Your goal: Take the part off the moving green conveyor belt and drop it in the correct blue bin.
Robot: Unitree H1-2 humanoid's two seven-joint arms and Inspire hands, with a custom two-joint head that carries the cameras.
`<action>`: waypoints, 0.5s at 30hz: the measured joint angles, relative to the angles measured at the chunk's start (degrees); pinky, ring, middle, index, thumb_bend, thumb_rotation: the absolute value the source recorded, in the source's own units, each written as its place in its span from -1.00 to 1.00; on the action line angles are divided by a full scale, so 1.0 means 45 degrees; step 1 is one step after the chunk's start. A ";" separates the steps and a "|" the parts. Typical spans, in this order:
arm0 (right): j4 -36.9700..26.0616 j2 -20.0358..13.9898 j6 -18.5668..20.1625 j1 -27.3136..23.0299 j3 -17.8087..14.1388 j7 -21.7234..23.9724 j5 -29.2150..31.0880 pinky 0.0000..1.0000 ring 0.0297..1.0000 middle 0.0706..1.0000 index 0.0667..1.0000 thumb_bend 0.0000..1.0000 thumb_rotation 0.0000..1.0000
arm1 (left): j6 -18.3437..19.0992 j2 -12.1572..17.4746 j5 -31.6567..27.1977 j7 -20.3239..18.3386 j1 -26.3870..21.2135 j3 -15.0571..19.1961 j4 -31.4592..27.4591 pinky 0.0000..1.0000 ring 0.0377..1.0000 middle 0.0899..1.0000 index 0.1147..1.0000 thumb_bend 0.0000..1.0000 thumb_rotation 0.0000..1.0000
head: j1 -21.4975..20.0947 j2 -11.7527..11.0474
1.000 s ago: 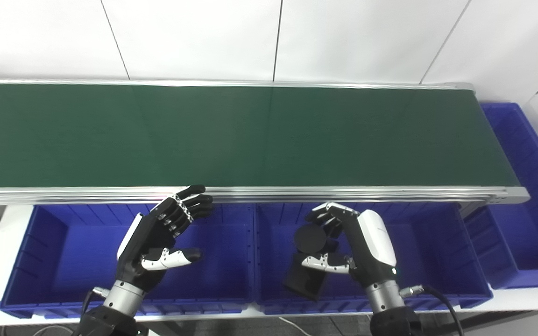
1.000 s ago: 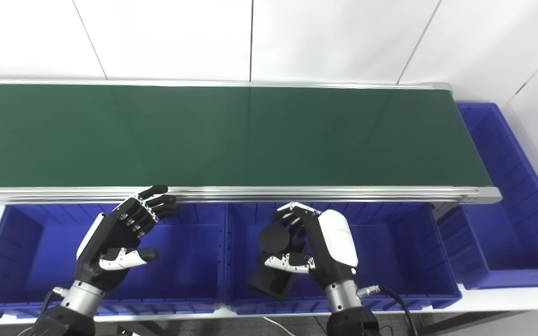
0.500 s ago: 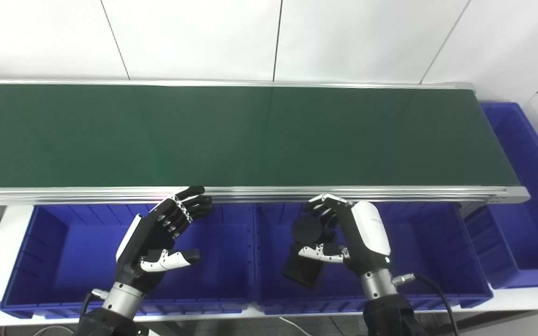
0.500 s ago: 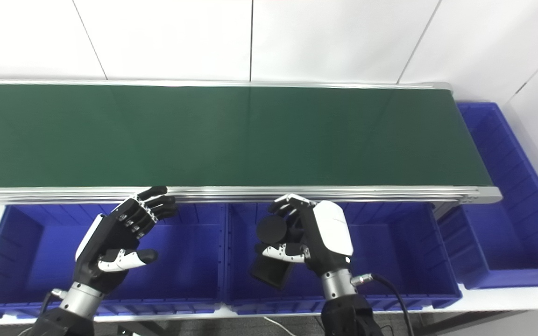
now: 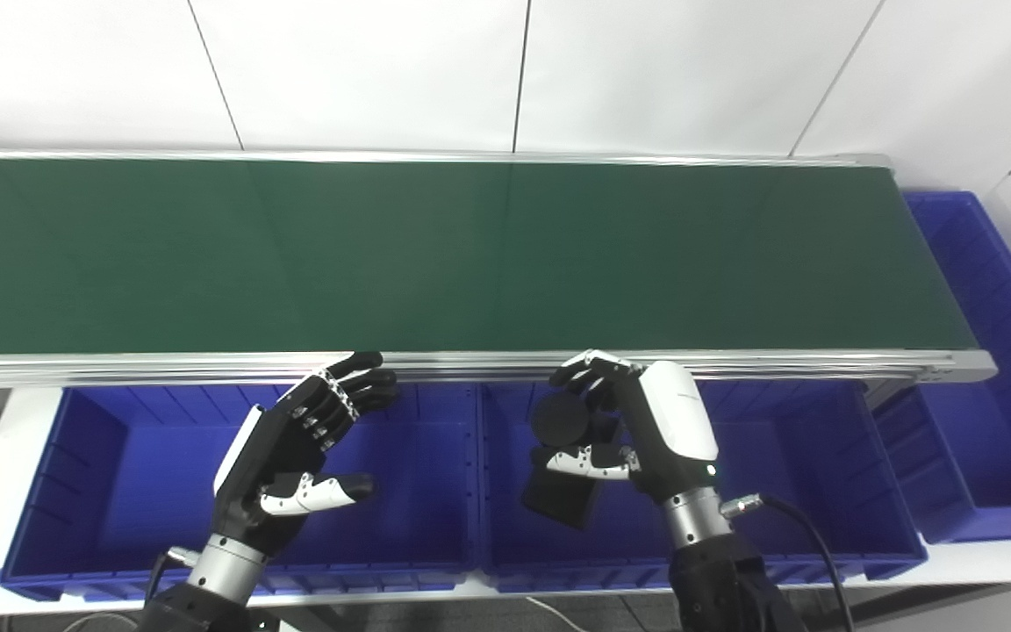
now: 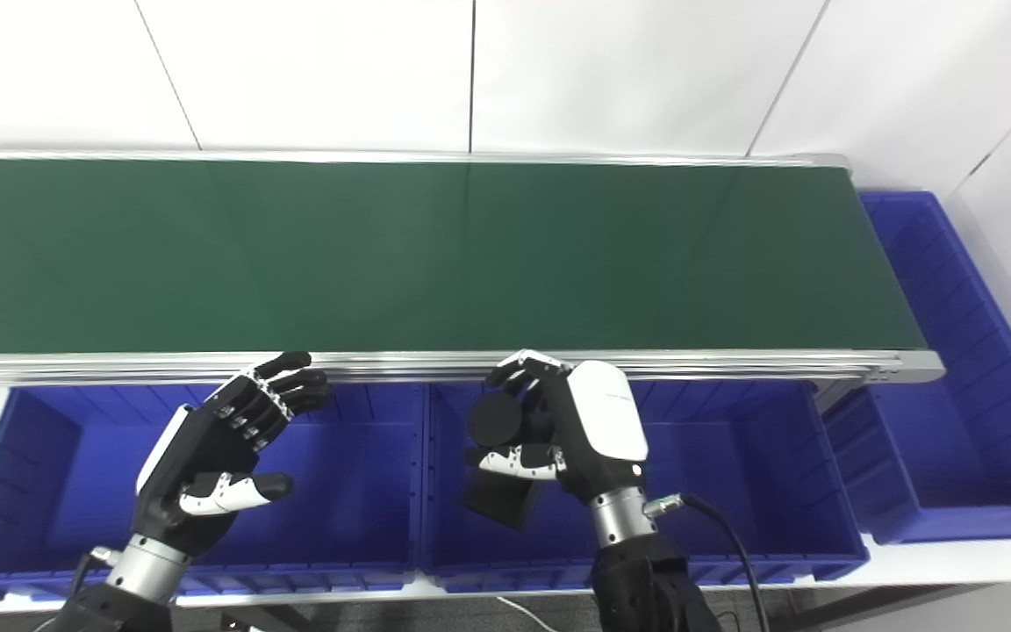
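My right hand (image 5: 646, 430) is shut on a black part (image 5: 565, 461) with a round cap on top and a boxy body below. It holds the part above the left end of the middle blue bin (image 5: 786, 491), just below the conveyor's front rail. My left hand (image 5: 295, 448) is open with nothing in it, hovering over the left blue bin (image 5: 102, 491). The green conveyor belt (image 5: 435, 254) carries nothing that I can see.
A third blue bin (image 5: 988, 351) stands at the belt's right end. The aluminium front rail (image 5: 734, 360) of the conveyor runs just above both hands. White wall panels rise behind the belt.
My right hand has carried the black part a little to the left and up toward the rail. The left hand has barely shifted.
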 measured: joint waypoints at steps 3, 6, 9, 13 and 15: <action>0.0062 -0.0149 -0.0001 0.0003 0.0291 0.0064 -0.0383 -0.22 -0.19 -0.13 0.01 0.00 -1.00 | 0.0018 0.0062 0.0000 0.0003 0.0015 0.0000 -0.0007 0.55 0.42 0.40 0.46 1.00 -0.49 | 0.0000 0.0000; 0.0468 -0.0258 0.0000 -0.0017 0.0407 0.0146 -0.0492 -0.25 -0.18 -0.14 0.00 0.00 -1.00 | 0.0071 0.0069 0.0000 0.0005 0.0052 -0.0002 -0.0043 0.52 0.41 0.39 0.46 0.99 -0.50 | -0.0039 0.0039; 0.0623 -0.0371 0.0000 -0.0023 0.0464 0.0287 -0.0579 -0.24 -0.19 -0.13 0.00 0.00 -1.00 | 0.0108 0.0074 -0.0003 0.0005 0.0058 0.0005 -0.0047 0.51 0.40 0.39 0.46 1.00 -0.50 | -0.0078 0.0059; 0.0678 -0.0417 0.0000 -0.0072 0.0468 0.0330 -0.0742 -0.24 -0.18 -0.14 0.00 0.00 -1.00 | 0.0191 0.0076 -0.0005 0.0005 0.0057 0.0010 -0.0047 0.52 0.41 0.39 0.46 0.99 -0.51 | -0.0117 0.0059; 0.0791 -0.0438 0.0003 -0.0124 0.0474 0.0335 -0.0824 -0.25 -0.18 -0.13 0.00 0.00 -1.00 | 0.0192 0.0076 -0.0004 0.0004 0.0053 0.0013 -0.0047 0.50 0.40 0.39 0.46 0.99 -0.50 | -0.0098 0.0078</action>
